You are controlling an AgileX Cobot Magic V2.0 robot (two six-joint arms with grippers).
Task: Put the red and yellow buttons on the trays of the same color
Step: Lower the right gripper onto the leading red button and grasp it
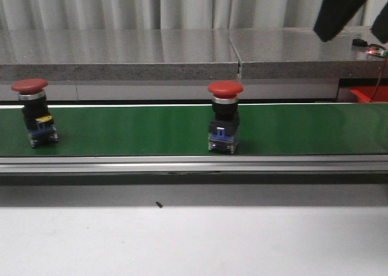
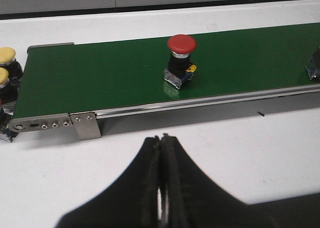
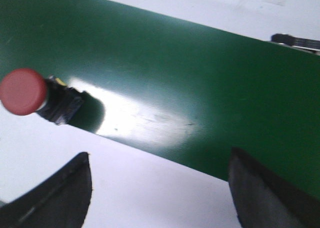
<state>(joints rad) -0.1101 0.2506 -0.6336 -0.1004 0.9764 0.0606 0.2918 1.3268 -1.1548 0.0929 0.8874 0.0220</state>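
Two red buttons stand upright on the green belt (image 1: 133, 130): one at the left (image 1: 30, 113), one in the middle (image 1: 224, 117). The left wrist view shows one red button (image 2: 180, 60) on the belt, and two yellow buttons (image 2: 7, 57) off the belt's end. My left gripper (image 2: 162, 138) is shut and empty, over the white table in front of the belt. My right gripper (image 3: 160, 155) is open and empty above the belt's edge, with a red button (image 3: 24, 92) off to one side. A red corner (image 1: 367, 94), possibly the red tray, shows far right. The yellow tray is out of view.
The belt's metal rail (image 1: 194, 164) runs along its front, with a steel end bracket (image 2: 55, 124). A grey stone ledge (image 1: 121, 54) stands behind the belt. My right arm (image 1: 341, 9) hangs dark at the upper right. A small black speck (image 1: 159, 204) lies on the white table.
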